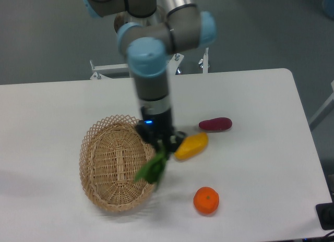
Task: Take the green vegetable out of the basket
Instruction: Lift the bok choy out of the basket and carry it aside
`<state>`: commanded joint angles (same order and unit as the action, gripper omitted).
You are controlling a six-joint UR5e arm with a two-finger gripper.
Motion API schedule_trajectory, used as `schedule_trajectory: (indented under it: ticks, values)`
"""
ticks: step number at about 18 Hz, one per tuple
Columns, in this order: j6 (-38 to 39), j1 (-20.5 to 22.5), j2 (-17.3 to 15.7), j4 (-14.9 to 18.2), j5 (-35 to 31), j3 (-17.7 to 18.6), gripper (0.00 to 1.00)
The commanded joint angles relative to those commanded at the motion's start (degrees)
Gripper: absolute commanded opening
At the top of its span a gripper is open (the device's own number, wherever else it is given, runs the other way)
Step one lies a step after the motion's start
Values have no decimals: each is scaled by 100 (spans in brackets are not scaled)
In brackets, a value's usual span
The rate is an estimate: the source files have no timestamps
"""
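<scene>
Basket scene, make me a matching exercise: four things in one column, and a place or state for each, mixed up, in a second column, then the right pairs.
Things:
1. green vegetable
2. basket
3. orange
4. purple fruit

Places or states:
A. lies on the table nearest the front edge
B. hangs from the gripper over the basket's right rim
C. stands with nothing in it
D. lies on the table behind the yellow fruit

Pairs: 1-B, 2-C, 3-A, 4-D
</scene>
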<state>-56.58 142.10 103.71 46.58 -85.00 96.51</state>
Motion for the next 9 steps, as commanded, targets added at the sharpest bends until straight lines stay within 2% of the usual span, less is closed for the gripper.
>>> schedule_trajectory:
  ticks: [4,6,9]
  values:
    - [-1010,853,9,132,387,-97,36]
    - [-1372,1134,44,272,449,-176,36]
    - [-1856,1311,79,483,467,-334,36]
